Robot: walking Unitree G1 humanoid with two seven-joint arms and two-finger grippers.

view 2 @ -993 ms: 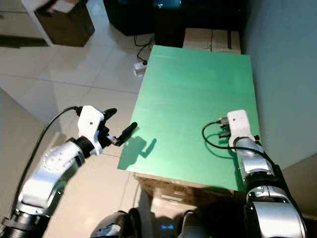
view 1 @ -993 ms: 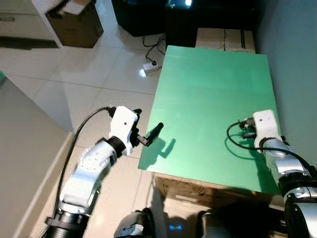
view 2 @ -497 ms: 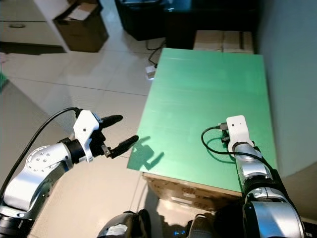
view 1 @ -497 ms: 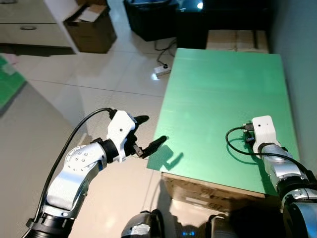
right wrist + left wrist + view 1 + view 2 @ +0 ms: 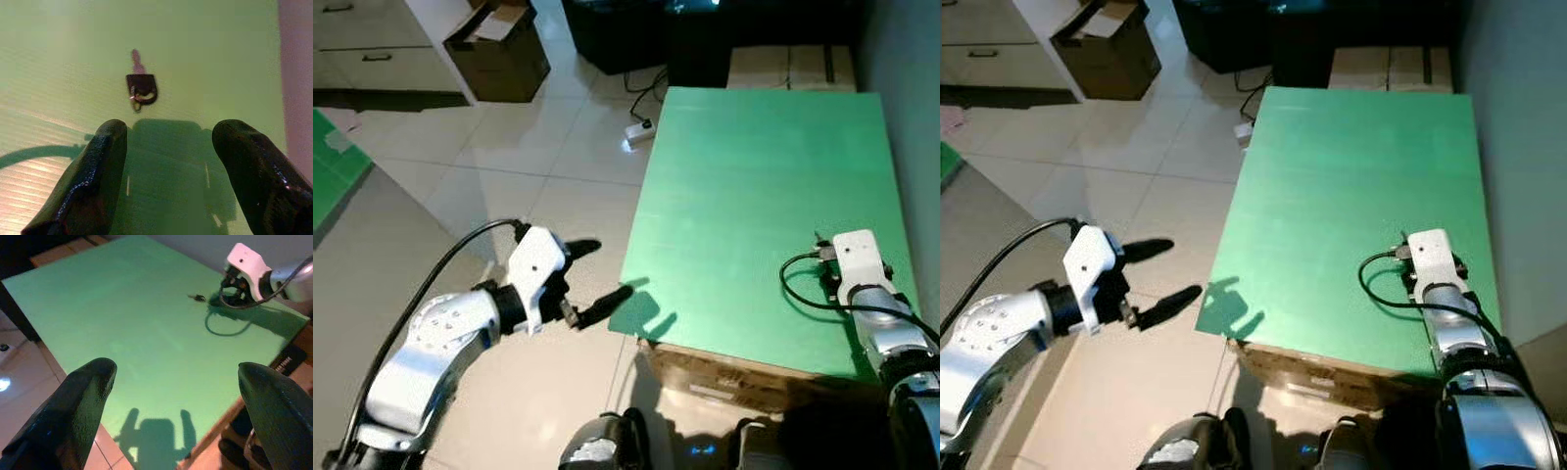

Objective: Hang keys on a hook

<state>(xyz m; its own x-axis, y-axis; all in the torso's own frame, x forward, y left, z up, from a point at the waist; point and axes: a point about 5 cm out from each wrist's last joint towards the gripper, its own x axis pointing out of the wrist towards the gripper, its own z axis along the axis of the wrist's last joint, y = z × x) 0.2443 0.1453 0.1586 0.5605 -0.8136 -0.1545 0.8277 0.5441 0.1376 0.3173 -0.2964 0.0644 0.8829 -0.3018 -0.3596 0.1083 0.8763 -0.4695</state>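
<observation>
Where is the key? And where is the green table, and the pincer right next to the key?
key point(image 5: 142, 88), right wrist view, on its dark head.
green table point(image 5: 754, 176), left eye view, on its bare top.
right pincer point(image 5: 168, 161), right wrist view, midway between its two black fingertips.

You had one key point(image 5: 141, 88) on one green table point(image 5: 754, 176), two grippers up, and cardboard boxes point(image 5: 504, 54) behind.
</observation>
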